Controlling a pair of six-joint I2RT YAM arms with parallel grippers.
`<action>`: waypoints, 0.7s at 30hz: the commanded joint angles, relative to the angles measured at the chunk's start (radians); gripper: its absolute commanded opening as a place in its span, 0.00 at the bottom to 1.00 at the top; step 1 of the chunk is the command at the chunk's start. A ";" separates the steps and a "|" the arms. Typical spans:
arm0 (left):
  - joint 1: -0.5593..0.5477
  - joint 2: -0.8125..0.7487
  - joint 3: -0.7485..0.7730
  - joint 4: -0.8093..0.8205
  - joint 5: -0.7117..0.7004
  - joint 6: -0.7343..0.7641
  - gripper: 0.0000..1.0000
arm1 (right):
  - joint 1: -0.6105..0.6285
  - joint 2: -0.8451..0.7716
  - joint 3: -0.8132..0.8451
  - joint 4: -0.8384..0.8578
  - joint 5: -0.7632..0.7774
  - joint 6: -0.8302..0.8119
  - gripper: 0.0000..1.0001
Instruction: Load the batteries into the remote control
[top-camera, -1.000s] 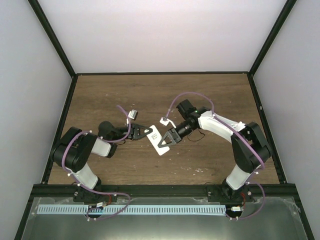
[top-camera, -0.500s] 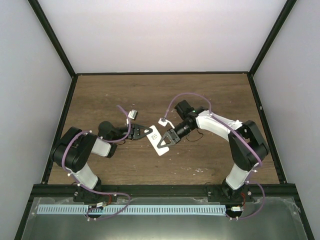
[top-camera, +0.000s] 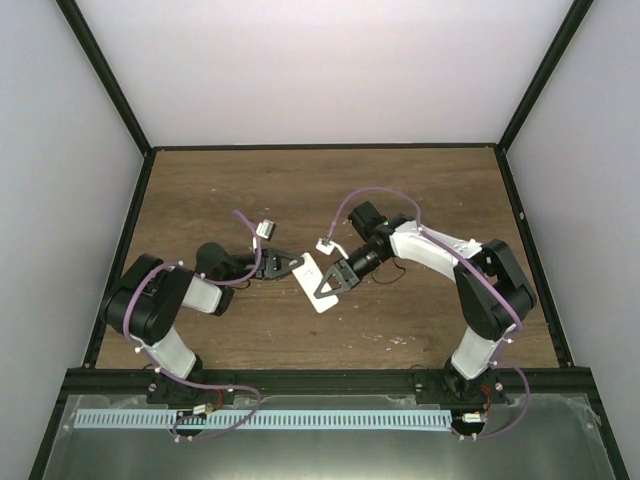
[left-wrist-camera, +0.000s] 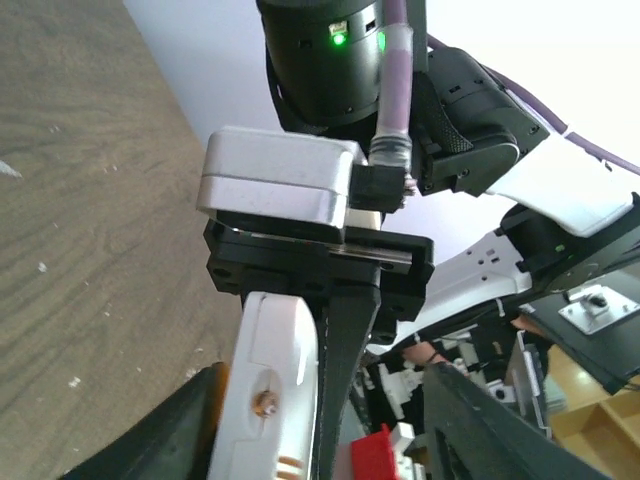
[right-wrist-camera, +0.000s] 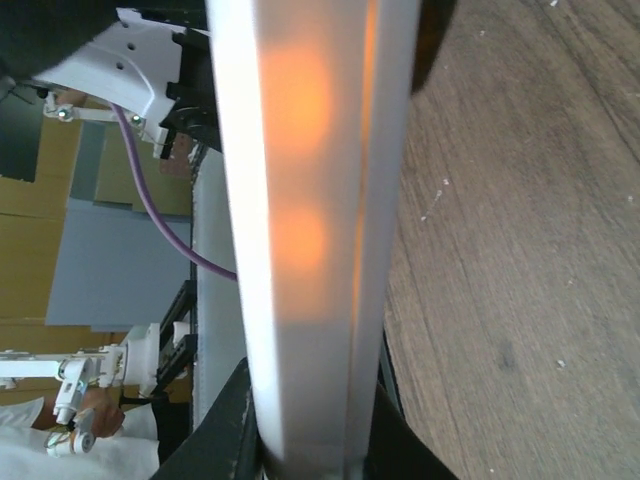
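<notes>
**A:** Where's the remote (top-camera: 319, 297) right now?

**B:** It's clamped edge-on between the jaws of the right gripper (top-camera: 330, 283). In that wrist view the white body fills the whole gap between them.

**A:** And the left gripper (top-camera: 297, 267)?

**B:** Its jaws are apart, I think, though its wrist view is cramped. The remote sits inside the gap, close against one jaw and well clear of the other.

**A:** Any batteries?

**B:** No blue cylinder shows between either pair of jaws or on the table (top-camera: 250, 190). I'd judge this step is about getting the remote steady and well presented, not loading yet.

**A:** So how should it be done well?

**B:** The right jaws should hold firm without squeezing harder. The left jaws should open clear of the remote before backing away, so that one jaw doesn't push it sideways and twist it out of the other grip. The battery side should face away from both sets of jaws, and one gripper has to come free to fetch a battery.
</notes>
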 joint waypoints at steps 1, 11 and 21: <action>0.044 -0.020 -0.016 0.074 0.004 0.034 0.60 | 0.006 -0.002 0.036 0.014 0.063 0.009 0.01; 0.218 -0.159 -0.137 -0.076 -0.112 0.131 0.77 | 0.001 -0.015 0.134 -0.047 0.720 0.170 0.01; 0.213 -0.701 0.088 -1.382 -0.482 0.665 0.80 | 0.017 0.112 0.230 -0.219 1.260 0.309 0.01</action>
